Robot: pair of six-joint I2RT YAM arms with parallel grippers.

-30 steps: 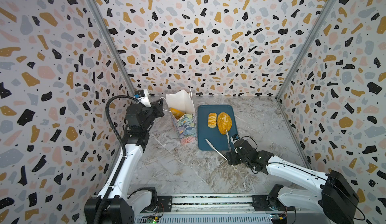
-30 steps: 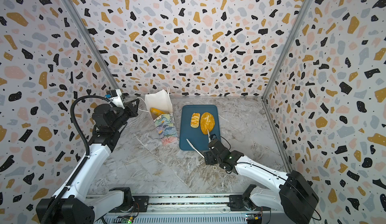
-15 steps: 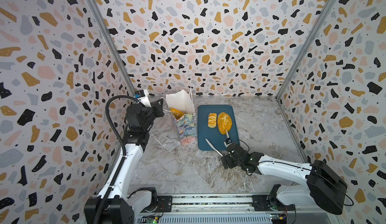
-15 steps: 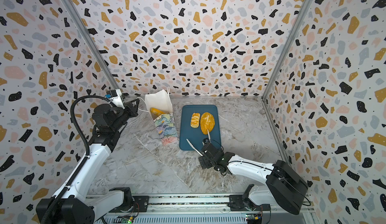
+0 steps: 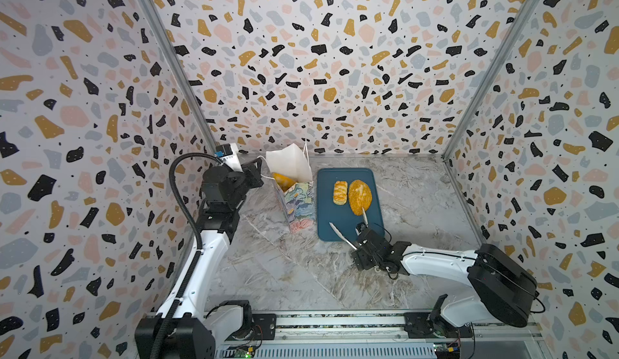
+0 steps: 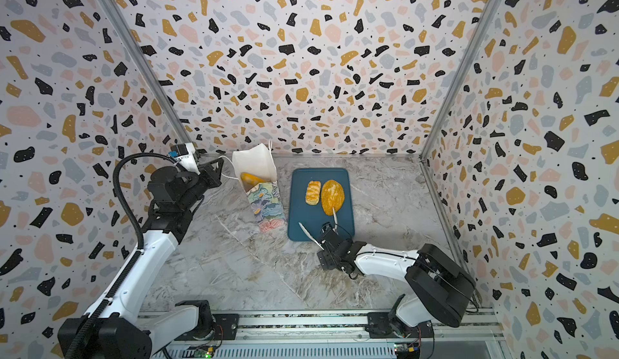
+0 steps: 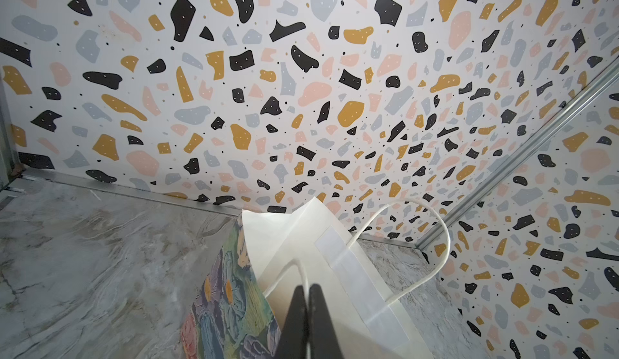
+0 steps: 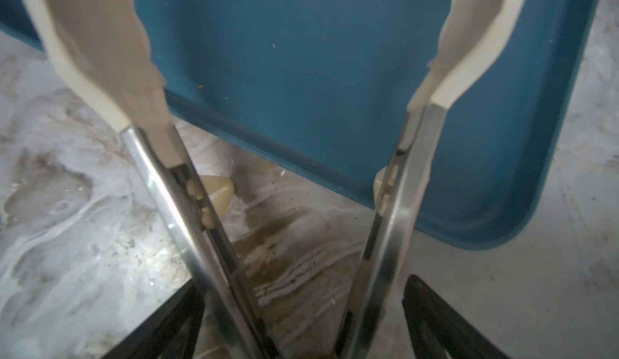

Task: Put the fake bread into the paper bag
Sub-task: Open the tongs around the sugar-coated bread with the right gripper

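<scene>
Two breads, a plaited pastry point(image 5: 340, 192) and a seeded loaf point(image 5: 359, 196), are lying on the blue tray point(image 5: 338, 213) at centre frame, a third bread point(image 5: 282, 180) is sitting in the paper bag point(image 5: 298, 203) just left of it, whose cord handle point(image 7: 442, 240) the left gripper point(image 7: 307, 288) is pinching tight, and the right gripper point(image 5: 360, 240) is clasping wide-spread tongs point(image 8: 167, 189).

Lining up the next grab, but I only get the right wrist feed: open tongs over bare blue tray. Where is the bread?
Observer: Two pieces lie on the far half of the tray: a plaited pastry and, right of it, a seeded loaf.
Operator: How close are my tongs?
Observer: One tip of the tongs sits at the loaf's near end; the other is over bare tray.
Operator: Is the bag ready?
Observer: The paper bag stands open left of the tray, the left gripper shut on its cord handle.
</scene>
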